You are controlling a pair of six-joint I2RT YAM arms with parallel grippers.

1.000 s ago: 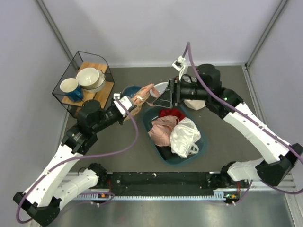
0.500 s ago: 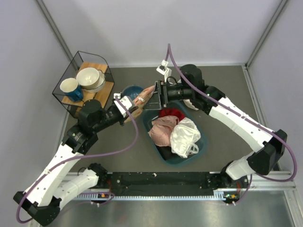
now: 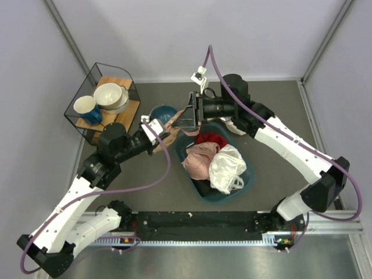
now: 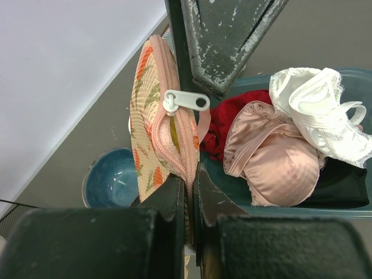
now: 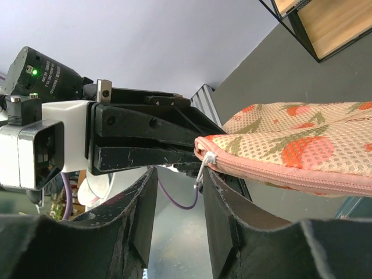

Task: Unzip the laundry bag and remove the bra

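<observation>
Above the far corner of the teal basin [image 3: 250, 174], lifted off the surface [image 3: 290, 96], the laundry bag [image 4: 152, 116] hangs on edge between the two arms; the left claw [image 4: 189, 187] is pressed together on its zipped rim, pinching the fabric just below the white zip tab [image 4: 186, 100]; the right claw [image 5: 183, 186] stands partly spread with that tab dangling between its fingers, and no pinch on it shows. A thin sliver of yellow in the zip gap is probably the bra [image 4: 173, 132], inside the bag. The bag looks like light, limp mesh; it would fold and swing rather than resist, so a pull on the zip needs the other grip close to the slider to keep the seam taut. The tab is small, flat and smooth, likely to slip unless taken squarely across its flat faces. The bra should be soft and light too, and apt to snag on the zip teeth; a bunched fold of its cloth seems the best hold.
</observation>
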